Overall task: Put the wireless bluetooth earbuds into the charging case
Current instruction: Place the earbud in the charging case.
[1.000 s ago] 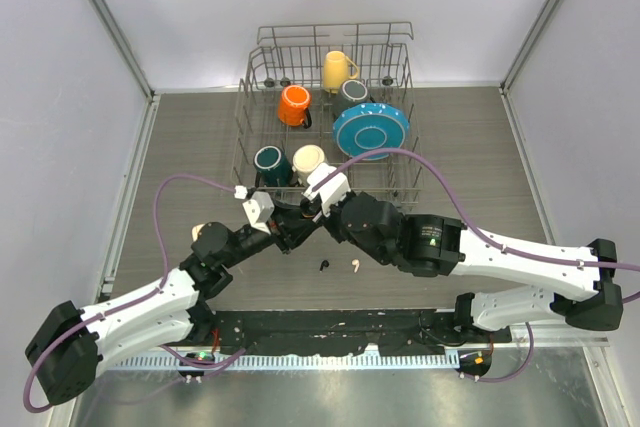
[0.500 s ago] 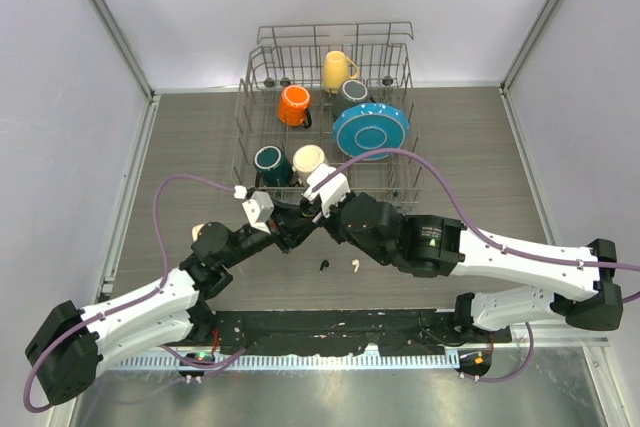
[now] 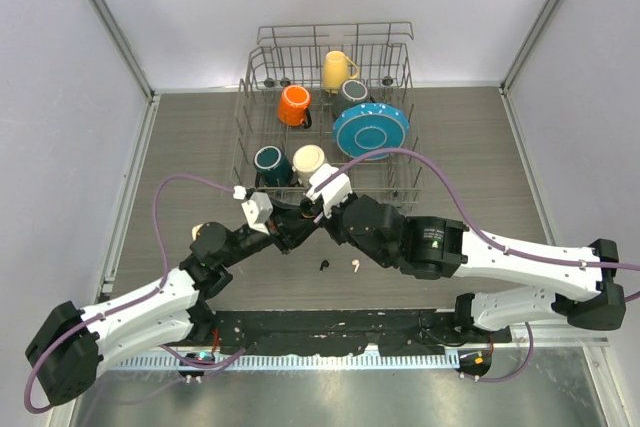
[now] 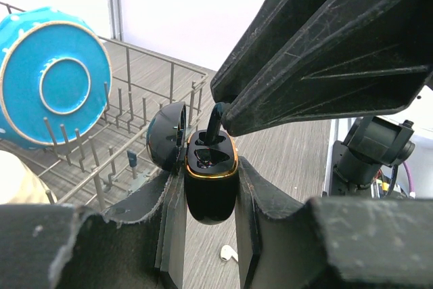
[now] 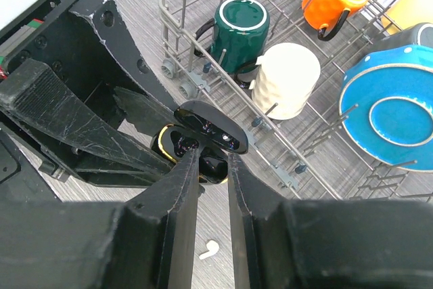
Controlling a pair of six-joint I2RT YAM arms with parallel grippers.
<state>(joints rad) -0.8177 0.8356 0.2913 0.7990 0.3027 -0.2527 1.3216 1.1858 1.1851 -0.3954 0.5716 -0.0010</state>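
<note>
My left gripper (image 4: 210, 182) is shut on a black charging case (image 4: 211, 194) with a gold rim, its lid (image 4: 166, 141) swung open. My right gripper (image 5: 211, 157) reaches in from above, shut on a black earbud whose stem (image 4: 215, 118) points down into the case's near socket. The two grippers meet just in front of the dish rack (image 3: 305, 215). On the table below lie a white earbud (image 3: 354, 267) and a second black earbud (image 3: 322, 266). That white earbud (image 4: 229, 254) also shows between my left fingers.
A wire dish rack (image 3: 245, 137) stands right behind the grippers. It holds a blue plate (image 3: 370, 130) and teal (image 3: 270, 164), cream (image 3: 308, 160), orange (image 3: 294, 105), yellow (image 3: 336, 71) and grey (image 3: 354, 91) mugs. Purple cables loop over both arms.
</note>
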